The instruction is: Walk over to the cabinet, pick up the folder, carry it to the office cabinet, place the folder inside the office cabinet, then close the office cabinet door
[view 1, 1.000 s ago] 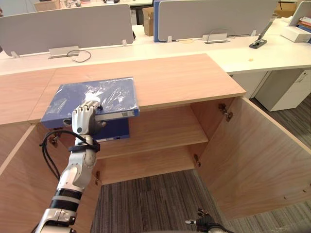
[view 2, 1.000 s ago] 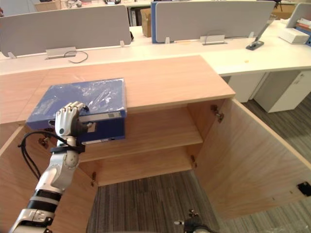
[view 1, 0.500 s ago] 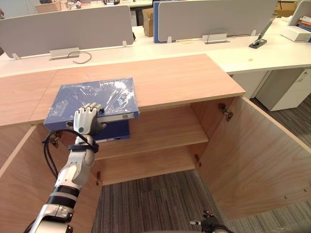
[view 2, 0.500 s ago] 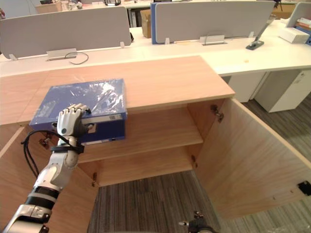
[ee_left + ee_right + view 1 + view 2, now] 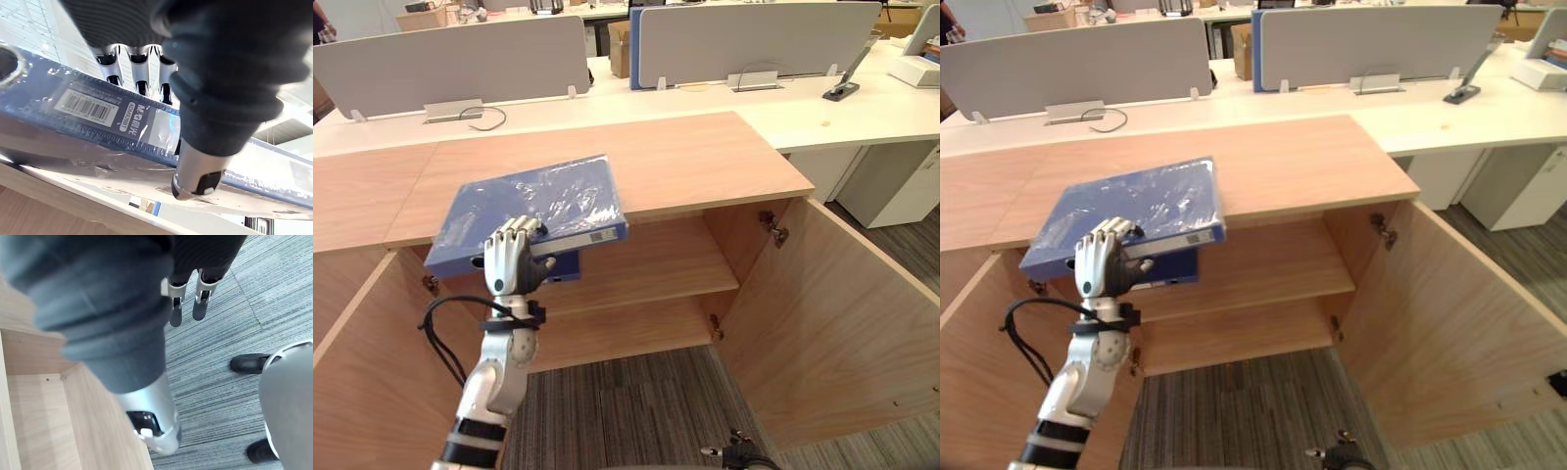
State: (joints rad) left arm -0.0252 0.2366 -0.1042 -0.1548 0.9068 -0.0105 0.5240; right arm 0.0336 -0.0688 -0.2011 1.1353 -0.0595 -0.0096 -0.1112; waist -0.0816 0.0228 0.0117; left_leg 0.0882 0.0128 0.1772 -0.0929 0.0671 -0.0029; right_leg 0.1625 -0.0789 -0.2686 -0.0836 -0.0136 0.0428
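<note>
My left hand (image 5: pixel 512 264) is clenched on the blue folder (image 5: pixel 543 196), with the fingers over its cover and the thumb against the spine. The folder is tilted, partly over the wooden tabletop (image 5: pixel 705 157) of the cabinet. My right hand (image 5: pixel 175 313) hangs relaxed above the carpet (image 5: pixel 234 298).

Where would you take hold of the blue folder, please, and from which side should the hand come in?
By its spine edge, from the front. The blue folder juts past the front edge of the cabinet top, spine towards the robot, so fingers can go over the cover and the thumb under. Its covers look too broad to span. The left hand grips it there.
</note>
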